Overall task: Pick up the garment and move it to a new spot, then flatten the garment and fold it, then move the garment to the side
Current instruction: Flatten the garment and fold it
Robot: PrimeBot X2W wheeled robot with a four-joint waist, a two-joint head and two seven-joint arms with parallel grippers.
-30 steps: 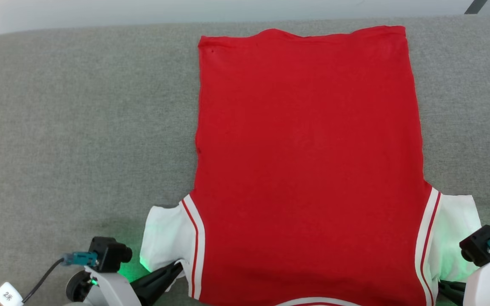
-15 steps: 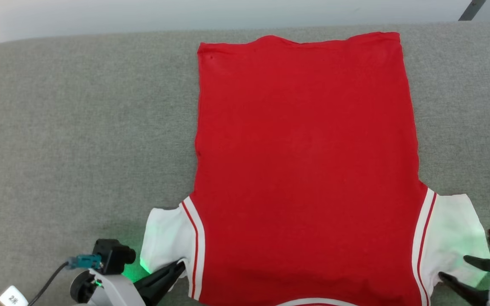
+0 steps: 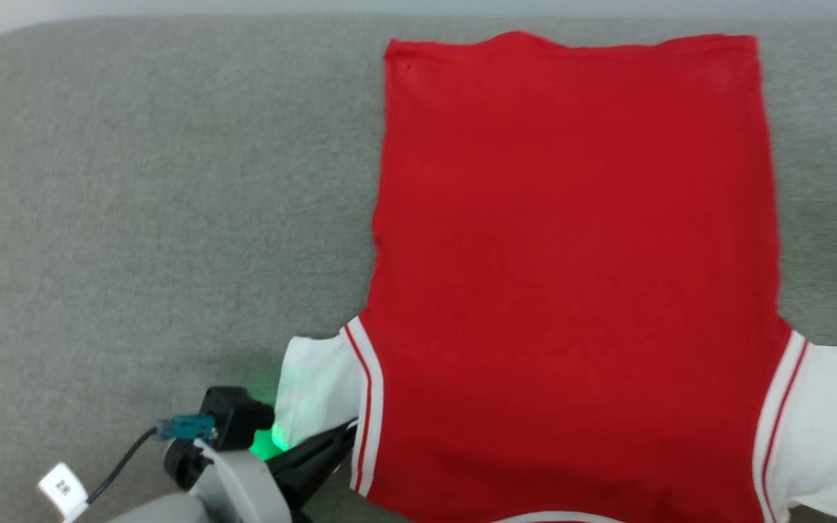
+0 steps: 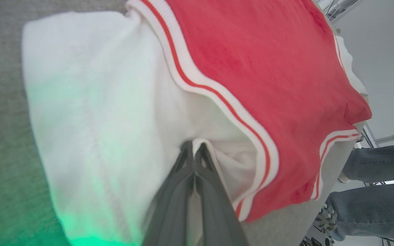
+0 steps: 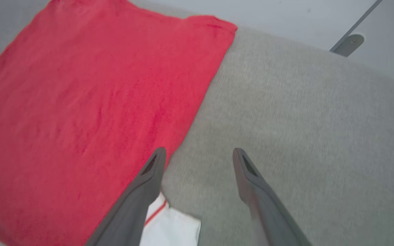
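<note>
Bright red jersey shirt (image 3: 578, 276) with white sleeve ends is seen spread flat on grey fabric-covered surface (image 3: 157, 218), toward its right side; hem is laid by the far edge, sleeves toward the near edge. Left gripper (image 4: 194, 147) is clenched on the left white sleeve. Right gripper (image 5: 198, 153) is held with jaws parted, over bare surface just beside the shirt's right side
</note>
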